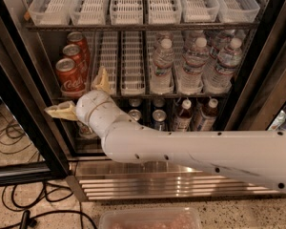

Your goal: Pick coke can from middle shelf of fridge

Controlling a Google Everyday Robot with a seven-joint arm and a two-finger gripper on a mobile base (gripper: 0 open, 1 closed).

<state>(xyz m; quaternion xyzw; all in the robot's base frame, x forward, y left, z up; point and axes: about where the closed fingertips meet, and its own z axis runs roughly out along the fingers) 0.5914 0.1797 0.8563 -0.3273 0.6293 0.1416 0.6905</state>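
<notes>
Shows the coke can (69,75) upright at the front of the leftmost lane of the middle shelf (148,95), inside the fridge (44,61), red with white script facing outward and a silver top. Lines up two more red cans (77,49) directly behind the coke can, in the same lane, one after the other toward the back wall.

Places the gripper (76,92) just in front of and slightly below the coke can, at the shelf's front edge. Finds the fingers (59,111) released and spread wide: one pointing left, below and a little left of the coke can, the other pointing up, just right of the coke can. Grasps nothing; cannot tell whether either finger touches the coke can. Runs the white arm (195,151) from the gripper down and away to the right of the coke can, as far as the right edge of view.

Sets clear slotted lane trays (126,61) right of the coke can on the same shelf, and water bottles (195,61) farther right beyond those. Carries more clear trays (128,4) on the rack above the coke can. Holds small silver-topped cans (157,118) and dark bottles (183,116) on the tier below and right of the coke can, partly hidden by the arm. Puts the ribbed steel base panel (157,182) well below the coke can, the black door frame (24,113) to its left, dark cables (14,213) on the speckled floor below and left, and a clear plastic container (150,218) far below and right
</notes>
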